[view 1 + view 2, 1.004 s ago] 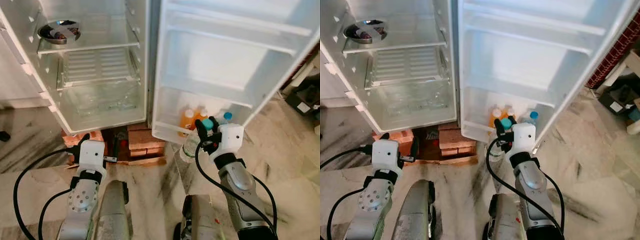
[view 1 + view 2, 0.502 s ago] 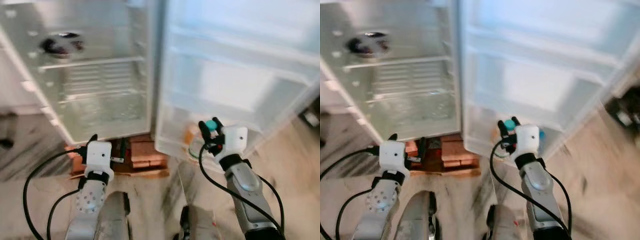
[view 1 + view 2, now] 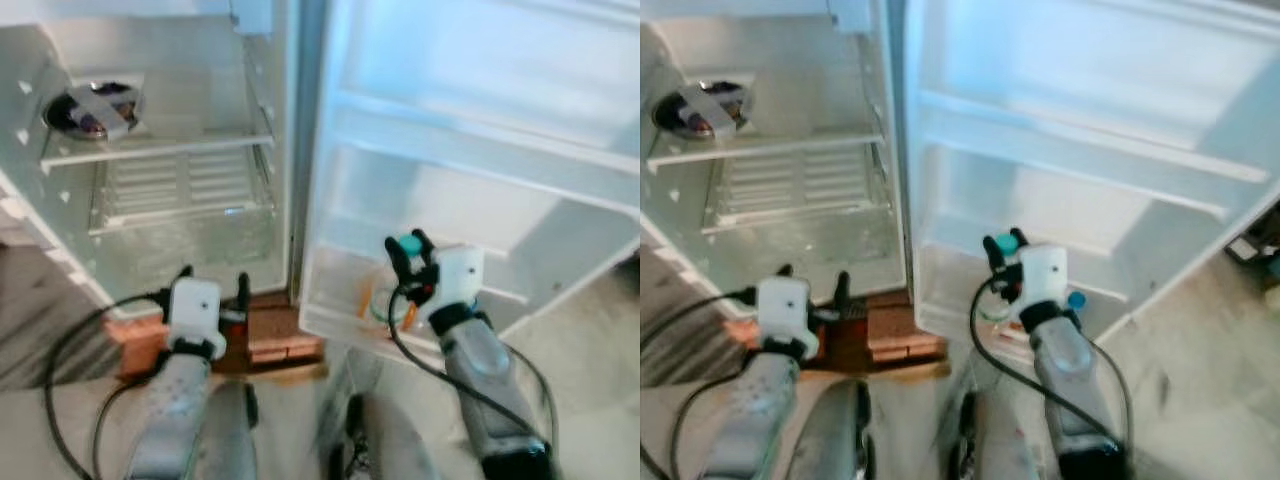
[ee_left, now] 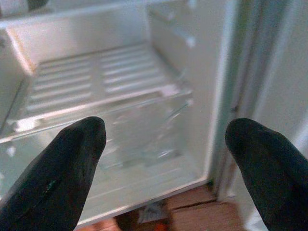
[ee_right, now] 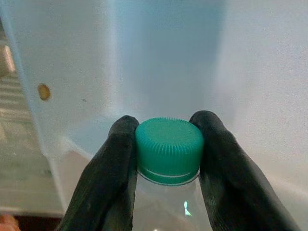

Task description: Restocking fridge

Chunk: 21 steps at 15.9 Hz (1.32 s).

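Green-capped clear bottle [image 5: 168,154] is clamped at its cap between the right gripper [image 3: 407,256] fingers, held at the lowest shelf of the open fridge door [image 3: 480,150]. Left gripper [image 4: 163,159] hangs with fingers spread apart, facing the fridge interior [image 3: 180,190].

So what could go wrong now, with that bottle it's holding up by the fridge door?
The right gripper pinches the clear bottle only at its green cap, so it might swing or slip. The bottom door shelf already holds orange bottles, which it could knock over. The head views are blurred, so aim may suffer.
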Tool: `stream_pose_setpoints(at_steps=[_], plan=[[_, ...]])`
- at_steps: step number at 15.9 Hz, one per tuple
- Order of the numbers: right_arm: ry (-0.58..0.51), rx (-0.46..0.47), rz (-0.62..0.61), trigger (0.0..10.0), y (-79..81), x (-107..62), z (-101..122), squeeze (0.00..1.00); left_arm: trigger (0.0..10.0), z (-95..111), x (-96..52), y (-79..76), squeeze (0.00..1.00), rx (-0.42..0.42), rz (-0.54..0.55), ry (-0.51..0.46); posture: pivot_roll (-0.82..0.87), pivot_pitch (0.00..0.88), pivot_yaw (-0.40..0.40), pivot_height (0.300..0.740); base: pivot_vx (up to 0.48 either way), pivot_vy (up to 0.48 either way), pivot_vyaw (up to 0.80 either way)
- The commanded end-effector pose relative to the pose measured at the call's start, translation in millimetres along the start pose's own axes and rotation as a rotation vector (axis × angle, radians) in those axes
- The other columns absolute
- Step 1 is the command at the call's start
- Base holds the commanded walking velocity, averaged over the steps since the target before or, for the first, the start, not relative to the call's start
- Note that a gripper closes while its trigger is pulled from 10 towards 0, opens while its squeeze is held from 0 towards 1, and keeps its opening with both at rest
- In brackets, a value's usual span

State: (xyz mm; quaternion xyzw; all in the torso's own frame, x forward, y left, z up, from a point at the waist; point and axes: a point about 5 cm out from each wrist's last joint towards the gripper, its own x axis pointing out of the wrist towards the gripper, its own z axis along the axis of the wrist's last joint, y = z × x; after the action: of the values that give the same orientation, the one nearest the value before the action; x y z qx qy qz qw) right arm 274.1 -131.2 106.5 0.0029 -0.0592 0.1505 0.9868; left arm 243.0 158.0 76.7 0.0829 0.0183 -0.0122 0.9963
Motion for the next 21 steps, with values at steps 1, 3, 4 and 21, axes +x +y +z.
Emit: stream_pose_setpoints(at_steps=[1, 3, 4, 21], plan=[[-0.031, -0.001, -0.011, 10.0, -4.1, 1.5, 7.1, 0.00, 10.0, -2.3, -2.8, 0.8, 0.00, 0.000, 0.011, 0.009, 0.09, 0.144, -0.065, 0.634, 0.000, 0.000, 0.00], [-0.036, 0.022, 0.010, 10.0, -0.9, 1.9, 8.2, 0.00, 10.0, -2.4, -3.0, 1.3, 0.00, 0.006, 0.020, 0.013, 0.09, 0.144, -0.065, 0.634, 0.000, 0.000, 0.00], [-0.039, 0.026, 0.017, 10.0, 0.0, 2.0, 8.5, 0.00, 10.0, -2.5, -3.1, 1.3, 0.00, 0.008, 0.022, 0.013, 0.09, 0.144, -0.065, 0.634, 0.000, 0.000, 0.00], [0.012, 0.088, 0.354, 10.0, 48.1, 1.1, 0.7, 0.00, 10.0, 0.3, -4.2, 5.8, 0.00, 0.051, 0.053, -0.009, 0.11, 0.159, -0.058, 0.537, 0.000, 0.000, 0.00]])
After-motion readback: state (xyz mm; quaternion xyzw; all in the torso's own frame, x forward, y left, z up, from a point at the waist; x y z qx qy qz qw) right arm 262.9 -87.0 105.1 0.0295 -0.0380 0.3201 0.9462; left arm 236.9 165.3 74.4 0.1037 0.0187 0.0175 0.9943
